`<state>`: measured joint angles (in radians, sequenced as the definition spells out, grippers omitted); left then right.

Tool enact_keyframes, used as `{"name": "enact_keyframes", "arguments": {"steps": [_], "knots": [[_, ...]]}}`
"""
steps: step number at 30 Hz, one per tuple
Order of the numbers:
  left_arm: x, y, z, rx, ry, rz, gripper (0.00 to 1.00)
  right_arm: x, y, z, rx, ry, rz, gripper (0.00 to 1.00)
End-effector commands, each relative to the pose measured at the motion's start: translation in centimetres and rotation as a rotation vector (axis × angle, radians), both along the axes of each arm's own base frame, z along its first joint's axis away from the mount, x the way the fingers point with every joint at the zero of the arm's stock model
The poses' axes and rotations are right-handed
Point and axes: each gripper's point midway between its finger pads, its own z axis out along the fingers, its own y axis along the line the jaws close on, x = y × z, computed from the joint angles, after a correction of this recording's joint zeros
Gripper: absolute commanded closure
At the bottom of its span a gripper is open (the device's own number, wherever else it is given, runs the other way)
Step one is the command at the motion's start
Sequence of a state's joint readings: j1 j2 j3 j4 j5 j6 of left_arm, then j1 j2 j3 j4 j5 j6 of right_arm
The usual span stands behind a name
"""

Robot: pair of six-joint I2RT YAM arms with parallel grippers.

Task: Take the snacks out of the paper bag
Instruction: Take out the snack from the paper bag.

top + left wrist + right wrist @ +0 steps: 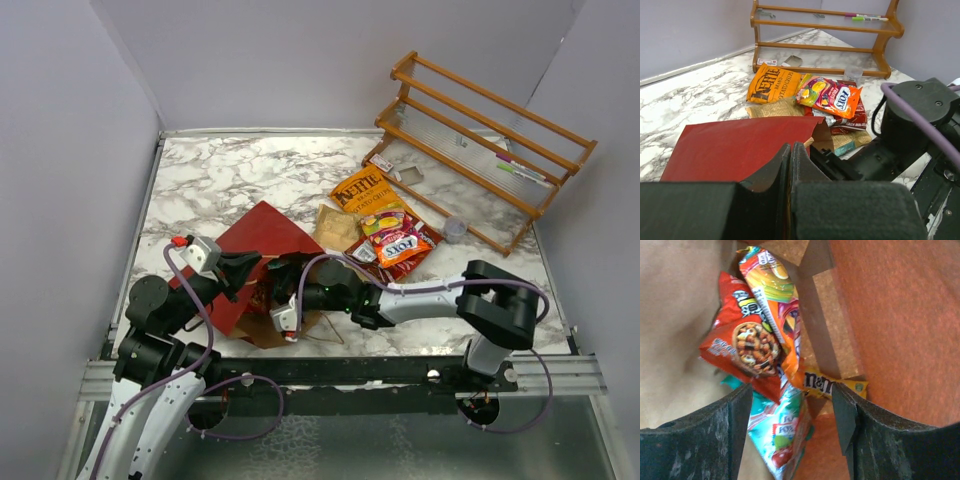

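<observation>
Right pincer [790, 390] agape over snacks [752, 345]

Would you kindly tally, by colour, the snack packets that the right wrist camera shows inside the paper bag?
Red packet: 1
Multicoloured packet: 1
Yellow M&M's pack: 1
Teal packet: 1
Total inside the paper bag: 4

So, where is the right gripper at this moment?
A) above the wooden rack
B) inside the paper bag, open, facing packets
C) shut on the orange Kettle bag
B: the right gripper sits open within the paper bag, its walls on both sides and a yellow pack just ahead.
</observation>
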<state>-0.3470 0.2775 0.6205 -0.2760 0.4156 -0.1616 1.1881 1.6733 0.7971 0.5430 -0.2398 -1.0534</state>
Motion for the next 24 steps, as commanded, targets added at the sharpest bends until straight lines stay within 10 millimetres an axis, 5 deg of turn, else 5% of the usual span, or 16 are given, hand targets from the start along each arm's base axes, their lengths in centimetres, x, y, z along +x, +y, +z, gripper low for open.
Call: {"name": "enact_keyframes", "arguments": {"steps": [1, 24], "knots": [[-0.5, 0.0, 0.3, 0.008, -0.022, -0.015, 1.0, 2.5, 2.7, 1.6, 0.017, -0.186, -0.025, 0.38], [-0.7, 0.6, 0.7, 0.01, -0.058, 0.008, 1.0, 4.8, 6.6, -3.8, -0.055, -0.164, -0.01, 0.55]]}}
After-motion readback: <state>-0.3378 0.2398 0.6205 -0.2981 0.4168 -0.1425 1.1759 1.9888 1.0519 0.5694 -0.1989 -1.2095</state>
